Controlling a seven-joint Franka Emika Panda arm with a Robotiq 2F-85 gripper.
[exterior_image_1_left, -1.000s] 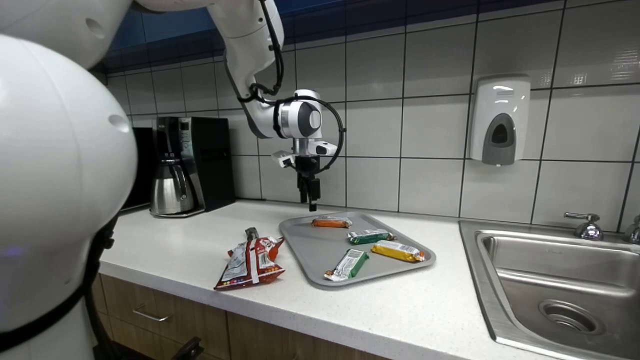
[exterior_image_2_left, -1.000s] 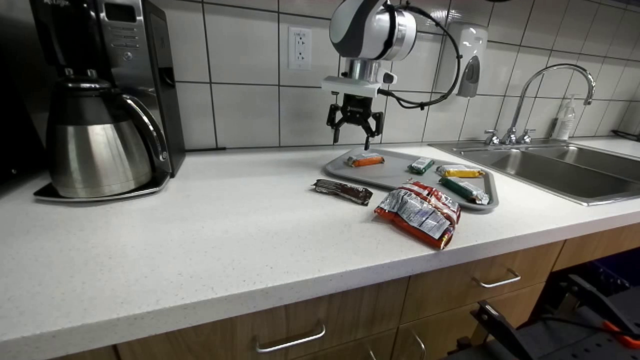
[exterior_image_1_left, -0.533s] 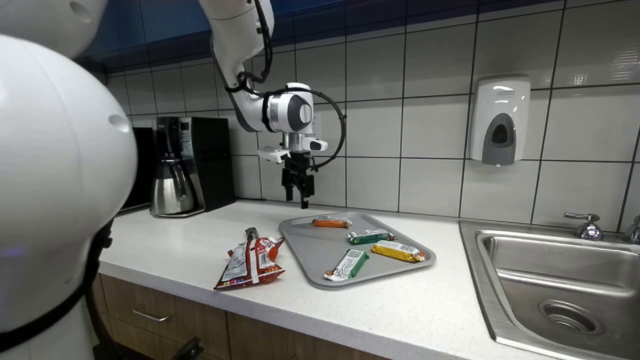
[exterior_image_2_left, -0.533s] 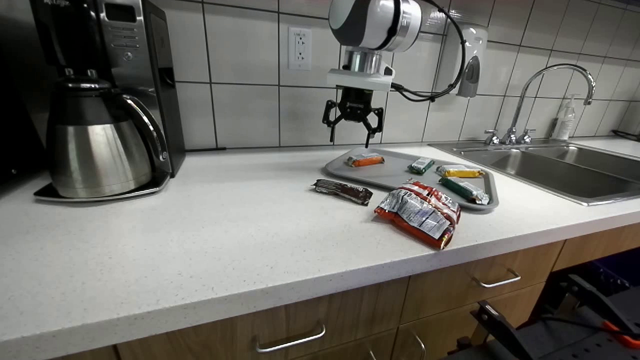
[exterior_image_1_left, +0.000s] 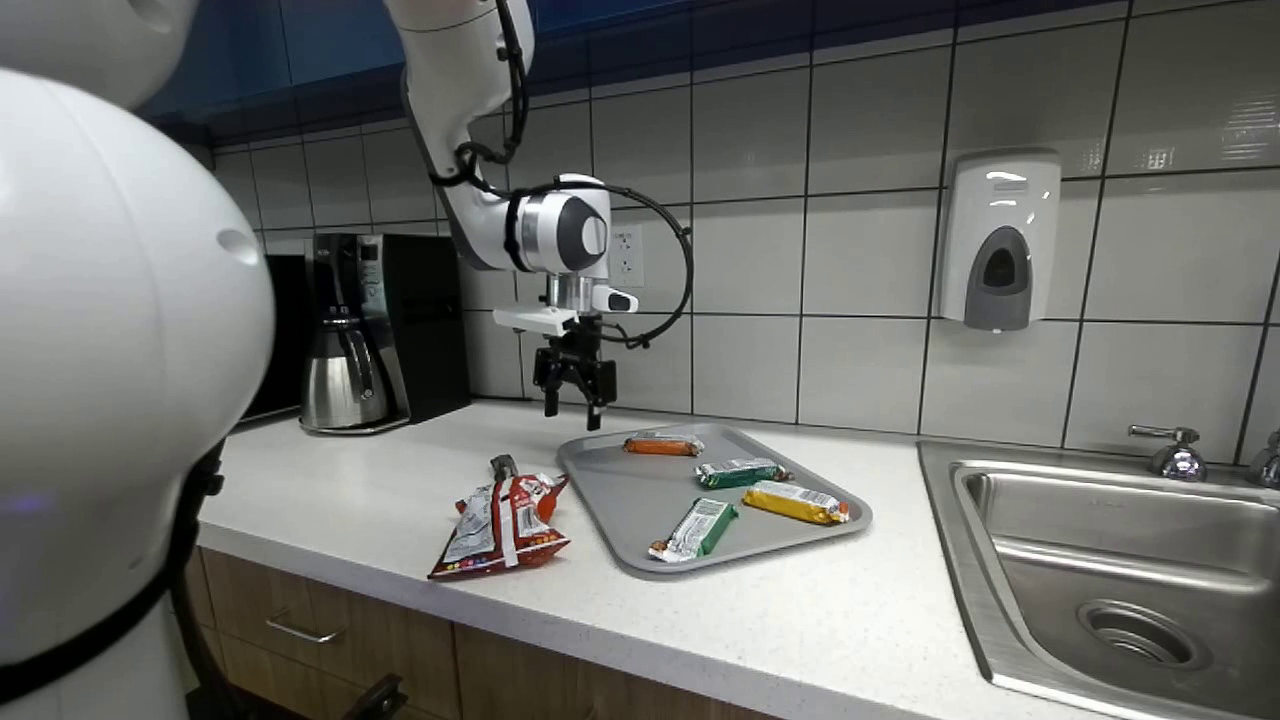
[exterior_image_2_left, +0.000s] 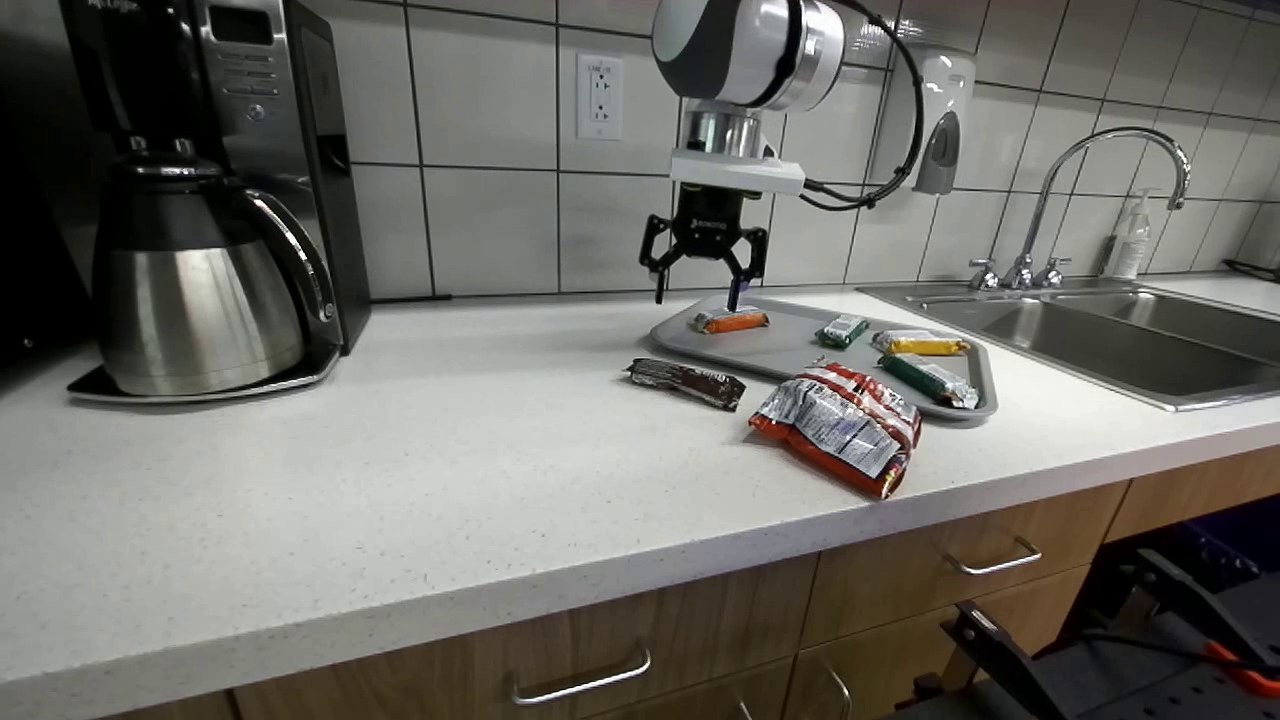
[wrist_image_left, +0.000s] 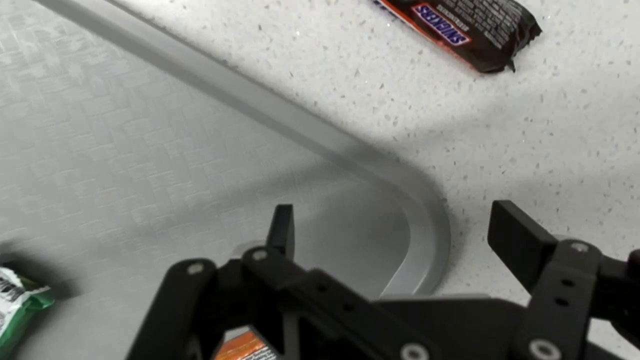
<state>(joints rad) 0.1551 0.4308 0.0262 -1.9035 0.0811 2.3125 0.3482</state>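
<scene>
My gripper (exterior_image_1_left: 573, 412) is open and empty in the air near a corner of the grey tray (exterior_image_1_left: 630, 520). In the wrist view its spread fingers (wrist_image_left: 392, 220) stand on either side of the tray's rounded corner (wrist_image_left: 429, 240). An orange-wrapped bar (exterior_image_2_left: 732, 320) lies on the tray closest to the gripper; the wrist view shows only part of it (wrist_image_left: 245, 347). A brown Snickers bar (exterior_image_2_left: 685, 382) lies on the counter beside the tray, and its end shows in the wrist view (wrist_image_left: 465, 30). In an exterior view the bar's dark end (exterior_image_1_left: 503, 467) sticks out behind a red snack bag (exterior_image_1_left: 505, 525).
Two green-wrapped bars (exterior_image_1_left: 742, 473) (exterior_image_1_left: 695, 530) and a yellow one (exterior_image_1_left: 797, 502) lie on the tray. A coffee machine (exterior_image_1_left: 420, 330) with a steel carafe (exterior_image_2_left: 200, 300) stands on the counter. A sink (exterior_image_1_left: 1140, 560) and a soap dispenser (exterior_image_1_left: 1003, 240) are on the tray's other side.
My gripper has moved away from the sink, toward the coffee machine side, and turned, uncovering the wall outlet. It rose a little, then came lower. The bars, bag and tray have not moved.
</scene>
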